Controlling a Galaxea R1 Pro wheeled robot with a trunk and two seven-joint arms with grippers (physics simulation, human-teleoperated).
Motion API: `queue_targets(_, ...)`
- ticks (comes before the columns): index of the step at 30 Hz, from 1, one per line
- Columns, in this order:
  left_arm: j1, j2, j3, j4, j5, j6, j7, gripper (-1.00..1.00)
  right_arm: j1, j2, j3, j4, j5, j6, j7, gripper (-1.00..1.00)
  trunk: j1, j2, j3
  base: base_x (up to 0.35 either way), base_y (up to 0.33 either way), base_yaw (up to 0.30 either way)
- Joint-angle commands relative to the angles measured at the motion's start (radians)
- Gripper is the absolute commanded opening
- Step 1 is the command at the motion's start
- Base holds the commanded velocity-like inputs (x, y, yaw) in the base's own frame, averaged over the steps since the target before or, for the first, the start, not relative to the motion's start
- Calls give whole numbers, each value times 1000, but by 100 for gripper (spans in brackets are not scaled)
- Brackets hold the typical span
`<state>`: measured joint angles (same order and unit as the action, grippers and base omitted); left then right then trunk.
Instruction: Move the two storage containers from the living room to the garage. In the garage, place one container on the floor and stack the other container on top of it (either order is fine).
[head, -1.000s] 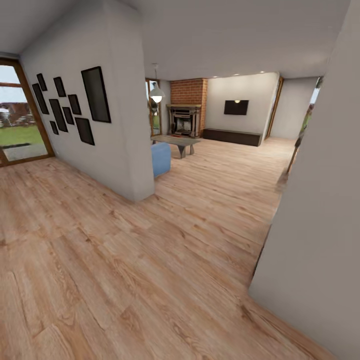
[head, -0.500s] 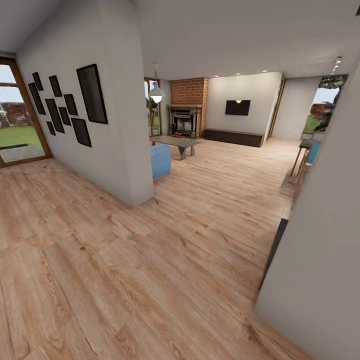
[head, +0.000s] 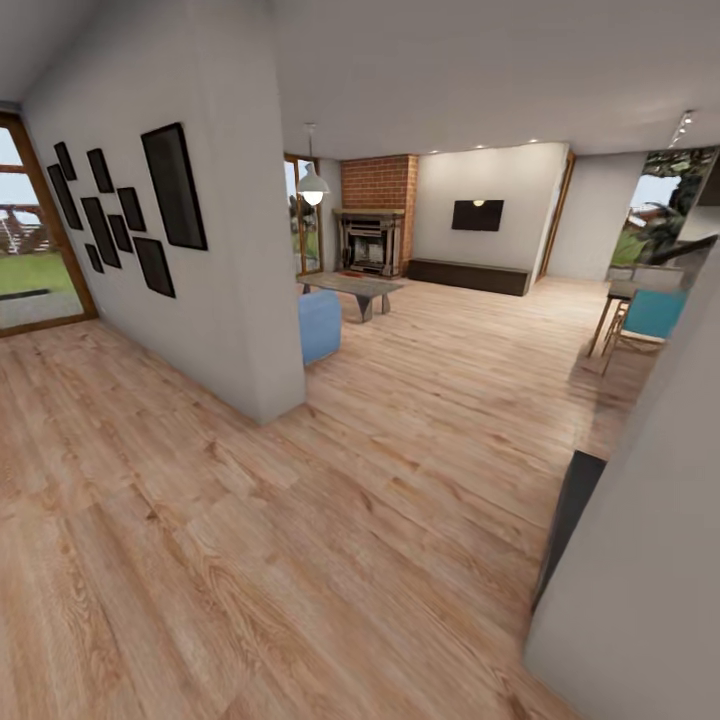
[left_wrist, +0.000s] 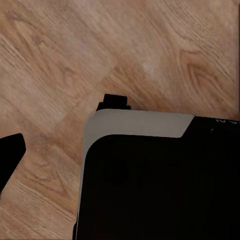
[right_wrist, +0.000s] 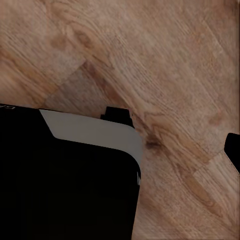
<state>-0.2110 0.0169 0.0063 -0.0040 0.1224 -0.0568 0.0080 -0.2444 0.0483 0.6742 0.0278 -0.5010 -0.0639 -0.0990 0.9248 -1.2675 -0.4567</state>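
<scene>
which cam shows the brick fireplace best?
Head view: the brick fireplace stands at the far end of the room, whole and unblocked. Both wrist views look down on wood plank floor and the robot's dark body, not the fireplace.

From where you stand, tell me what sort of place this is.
Most likely a home's living area, seen from a hallway: a brick fireplace at the far end, a wall television beside it, a coffee table on the wood plank floor.
</scene>
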Motion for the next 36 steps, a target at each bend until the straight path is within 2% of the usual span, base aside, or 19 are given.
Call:
queue_targets(1,-1,0,0,1,8,-3,1,100,-1,1,8,3,-9,-5,-1,100,1,0,-1,321,0,0)
queue_targets(36,-1,0,0,1,8,-3,1,100,-1,2,8,3,-8,-5,-1,100,1,0,-1,321,0,0)
